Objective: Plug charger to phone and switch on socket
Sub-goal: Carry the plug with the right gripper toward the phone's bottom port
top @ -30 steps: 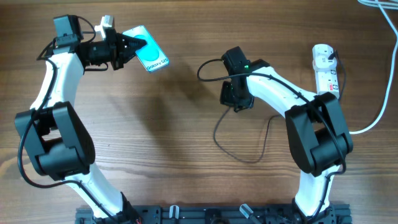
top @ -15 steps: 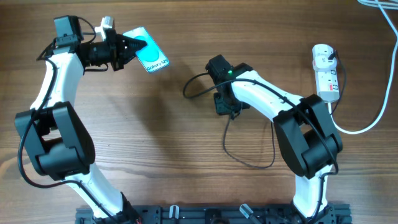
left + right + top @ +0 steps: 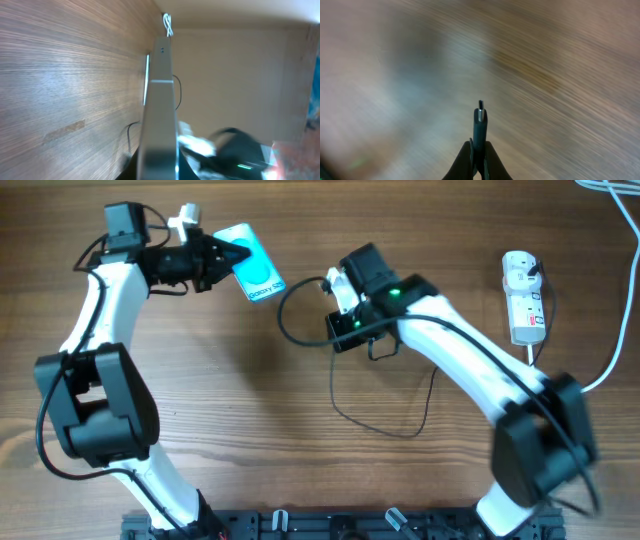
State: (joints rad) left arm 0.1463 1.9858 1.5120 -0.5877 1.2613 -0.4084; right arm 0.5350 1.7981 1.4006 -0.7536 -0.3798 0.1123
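Note:
My left gripper (image 3: 228, 254) is shut on the phone (image 3: 258, 272) and holds it at the back left, teal screen up and tilted. In the left wrist view the phone (image 3: 159, 115) shows edge-on. My right gripper (image 3: 338, 328) is shut on the charger (image 3: 345, 405) near its free end, just right of the phone and apart from it. In the right wrist view the connector tip (image 3: 480, 107) sticks out past my shut fingers (image 3: 478, 150) over blurred wood. The black cable loops over the table towards the socket (image 3: 525, 300) at the far right, which has a plug fitted.
A thick white lead (image 3: 610, 360) runs from the socket along the right edge to the back corner. The wooden table (image 3: 200, 400) spreads under both arms. The arm bases stand on a black rail (image 3: 330, 525) at the front edge.
My right arm has swung left and back towards the phone, dragging the charger cable with it. My left gripper has carried the phone a little to the right.

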